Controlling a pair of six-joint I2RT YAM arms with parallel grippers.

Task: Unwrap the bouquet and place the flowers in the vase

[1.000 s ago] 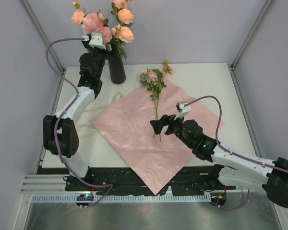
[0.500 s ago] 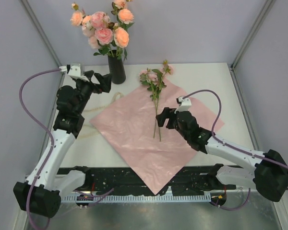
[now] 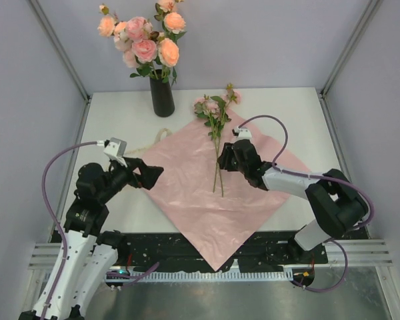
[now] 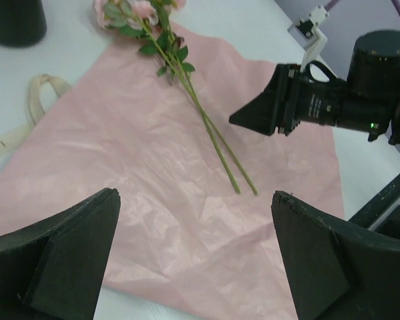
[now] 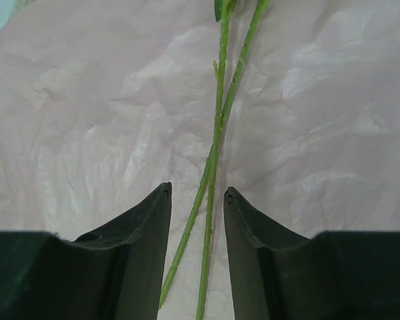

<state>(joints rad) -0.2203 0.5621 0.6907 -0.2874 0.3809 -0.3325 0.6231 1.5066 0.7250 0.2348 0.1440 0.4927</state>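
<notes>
The right gripper (image 3: 220,162) straddles the thin green stems (image 5: 217,120) of the loose peach-pink flowers (image 3: 213,107) on the pink wrapping sheet (image 3: 187,190), jaws narrowed but not pinching, evidently for pickup; the tall black vase (image 3: 162,98) stands at the far edge of the white table (image 3: 287,107); left gripper (image 3: 153,175) hovers, jaws spread.

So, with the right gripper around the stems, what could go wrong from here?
1. Two thin stems cross between the fingers of the right gripper; it may catch only one, or one may slip out.
2. The gripper seems close to the paper, so it might pinch the sheet too and drag it.
3. The vase is narrow and already holds roses; pushing more in could tip it.
</notes>
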